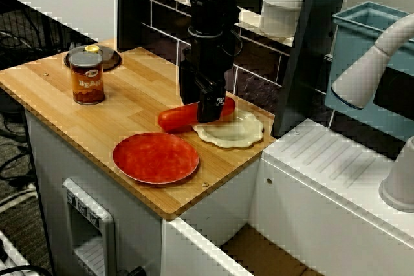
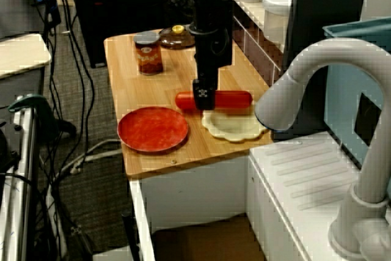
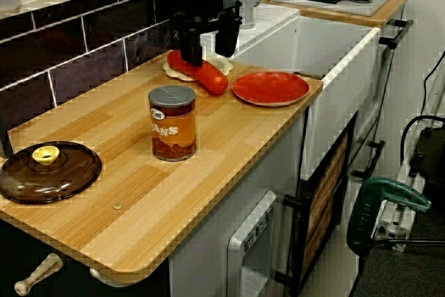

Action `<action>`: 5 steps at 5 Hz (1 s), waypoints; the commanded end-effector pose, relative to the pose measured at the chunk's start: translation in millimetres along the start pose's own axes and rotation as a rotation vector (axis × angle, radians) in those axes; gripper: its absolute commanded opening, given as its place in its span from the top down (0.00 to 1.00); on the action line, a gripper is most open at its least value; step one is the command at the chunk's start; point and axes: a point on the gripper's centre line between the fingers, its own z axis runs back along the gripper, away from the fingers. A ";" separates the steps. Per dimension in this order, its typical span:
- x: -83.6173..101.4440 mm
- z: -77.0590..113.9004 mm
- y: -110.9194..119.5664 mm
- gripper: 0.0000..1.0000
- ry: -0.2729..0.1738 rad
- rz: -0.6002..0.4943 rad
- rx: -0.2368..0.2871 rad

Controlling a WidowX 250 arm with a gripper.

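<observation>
As the end effector [image 1: 210, 112] clamps one sausage [image 1: 176, 117], two plates [image 1: 155, 158] [image 1: 238, 132] lie near.

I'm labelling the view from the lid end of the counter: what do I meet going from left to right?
brown glass lid → bean can → red sausage in the jaws → red plate

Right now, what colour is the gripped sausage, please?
The sausage is red, clearest in the side view.
</observation>
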 end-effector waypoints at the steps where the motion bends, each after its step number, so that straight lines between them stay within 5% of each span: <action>1: -22.7 40.6 19.0 0.00 -0.088 0.028 -0.018; 5: -74.1 64.3 48.6 0.00 -0.149 0.079 -0.058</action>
